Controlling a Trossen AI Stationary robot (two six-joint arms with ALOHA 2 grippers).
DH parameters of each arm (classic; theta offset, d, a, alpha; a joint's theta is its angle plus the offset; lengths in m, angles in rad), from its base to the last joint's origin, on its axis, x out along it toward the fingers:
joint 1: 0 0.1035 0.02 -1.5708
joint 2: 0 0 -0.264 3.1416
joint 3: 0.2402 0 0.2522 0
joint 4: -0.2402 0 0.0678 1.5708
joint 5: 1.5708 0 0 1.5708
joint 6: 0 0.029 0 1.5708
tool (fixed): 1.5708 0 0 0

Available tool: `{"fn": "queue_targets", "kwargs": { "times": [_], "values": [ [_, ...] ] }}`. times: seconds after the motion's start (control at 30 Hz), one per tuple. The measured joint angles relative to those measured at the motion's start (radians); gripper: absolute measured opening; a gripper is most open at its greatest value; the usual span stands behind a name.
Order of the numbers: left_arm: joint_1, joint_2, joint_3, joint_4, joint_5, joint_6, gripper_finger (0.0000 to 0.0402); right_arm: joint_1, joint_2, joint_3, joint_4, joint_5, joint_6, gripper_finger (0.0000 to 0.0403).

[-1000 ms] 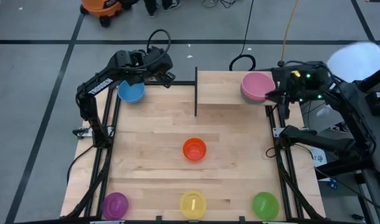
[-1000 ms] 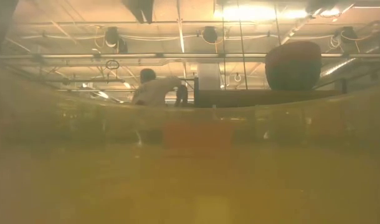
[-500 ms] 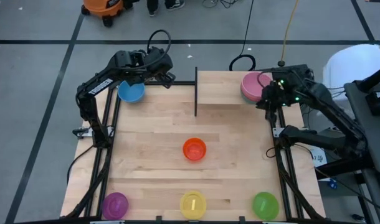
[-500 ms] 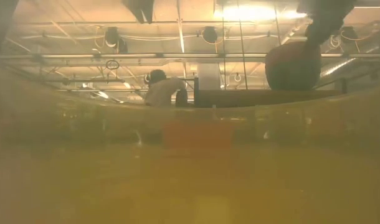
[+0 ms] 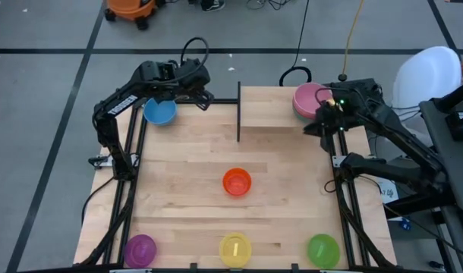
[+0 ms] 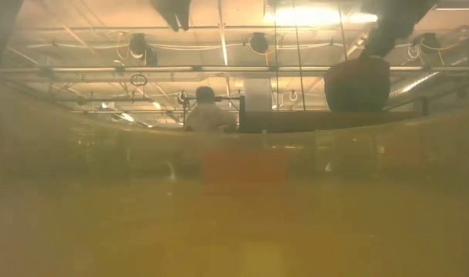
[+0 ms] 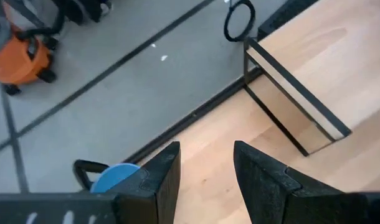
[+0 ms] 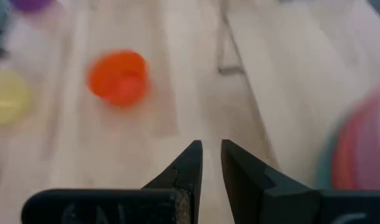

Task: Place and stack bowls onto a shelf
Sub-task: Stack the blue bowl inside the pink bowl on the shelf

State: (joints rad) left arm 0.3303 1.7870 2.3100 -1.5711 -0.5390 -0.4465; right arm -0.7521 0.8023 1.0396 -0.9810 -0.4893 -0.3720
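The shelf is a small light-wood board at the table's far right, with a black bar on its left side. A stack of bowls with the pink bowl on top stands on the shelf's right end; it also shows in the right wrist view and in the low view. My right gripper hovers just near of the stack, empty, its fingers a narrow gap apart. My left gripper is open and empty beside the blue bowl at the far left. The orange bowl sits mid-table.
The purple bowl, the yellow bowl and the green bowl stand in a row along the table's near edge. A black ring lies on the floor beyond the shelf. A person is in the room behind the table.
My right gripper has drawn away from the right side of the pink bowl stack and gone toward the table's left and near edge, to a spot just in front of the stack. The stack has stayed on the shelf. The person behind the table has walked rightward.
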Motion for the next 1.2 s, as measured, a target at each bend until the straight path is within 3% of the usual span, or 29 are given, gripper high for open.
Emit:
{"fn": "queue_targets", "kwargs": {
  "times": [0.2,0.57,0.9,1.2],
  "values": [
    [0.068,-0.001,-0.067,0.001,0.024,-0.144,0.0154,0.055,-0.058,0.074,0.068,-0.007,0.037,0.0052],
    [0.317,0.001,-0.423,0.0,0.138,-0.245,0.0154,0.062,-0.137,0.125,0.17,-0.007,0.066,0.0052],
    [0.489,0.001,-0.696,0.127,0.272,-0.159,0.0154,0.062,-0.141,0.124,0.17,-0.005,0.072,0.0052],
    [0.54,0.0,-0.837,0.298,0.362,-0.124,0.0154,0.062,-0.141,0.124,0.221,-0.001,0.073,0.0052]
  ]
}}
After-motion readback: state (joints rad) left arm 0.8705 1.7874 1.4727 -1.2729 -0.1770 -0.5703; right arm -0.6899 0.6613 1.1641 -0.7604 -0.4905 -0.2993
